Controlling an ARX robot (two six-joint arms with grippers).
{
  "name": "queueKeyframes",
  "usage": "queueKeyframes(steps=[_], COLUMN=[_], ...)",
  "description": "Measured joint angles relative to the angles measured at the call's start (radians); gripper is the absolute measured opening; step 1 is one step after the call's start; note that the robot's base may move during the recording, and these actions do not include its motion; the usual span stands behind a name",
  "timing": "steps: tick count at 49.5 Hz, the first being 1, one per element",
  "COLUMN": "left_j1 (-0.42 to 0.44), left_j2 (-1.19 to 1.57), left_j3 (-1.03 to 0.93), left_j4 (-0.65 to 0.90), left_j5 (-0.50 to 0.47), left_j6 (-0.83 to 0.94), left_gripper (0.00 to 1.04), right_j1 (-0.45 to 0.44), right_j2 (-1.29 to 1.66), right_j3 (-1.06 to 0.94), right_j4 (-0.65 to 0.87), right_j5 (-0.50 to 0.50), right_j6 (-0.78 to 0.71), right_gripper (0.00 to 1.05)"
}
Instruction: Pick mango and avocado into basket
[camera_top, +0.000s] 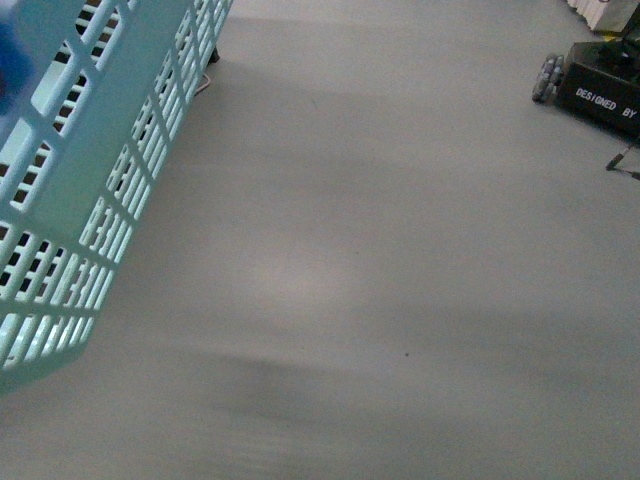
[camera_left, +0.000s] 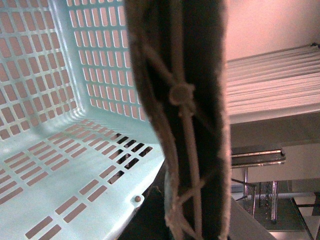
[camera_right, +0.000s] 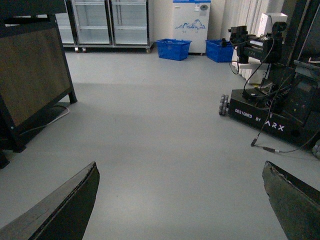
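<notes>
The light teal basket (camera_top: 90, 170) hangs tilted at the left of the front view, lifted off the grey floor. In the left wrist view its slotted walls and bottom (camera_left: 60, 150) fill the left part of the picture, and its brown handles (camera_left: 185, 115) run right in front of the camera. My left gripper (camera_left: 175, 220) is shut on those handles. My right gripper (camera_right: 182, 200) is open over bare floor with nothing between its fingers (camera_right: 60, 210). The basket's visible inside holds nothing. The mango and the avocado are out of view.
A black wheeled robot base (camera_right: 270, 120) with trailing cables stands at the right, also in the front view (camera_top: 600, 80). A dark wooden-panelled stand (camera_right: 30, 85) is at the left. Blue crates (camera_right: 175, 49) and glass-door fridges (camera_right: 110, 22) line the far wall.
</notes>
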Motion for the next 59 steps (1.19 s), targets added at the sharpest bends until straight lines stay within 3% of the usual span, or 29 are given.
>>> queueKeyframes(steps=[59], left_j1=[0.0], left_j2=[0.0], left_j3=[0.003], left_j4=[0.0], left_j5=[0.0], left_j6=[0.0], left_gripper=[0.08], right_j1=[0.0], right_j2=[0.0], right_j3=[0.0], right_j4=[0.0], right_j5=[0.0], right_j6=[0.0], right_gripper=[0.97])
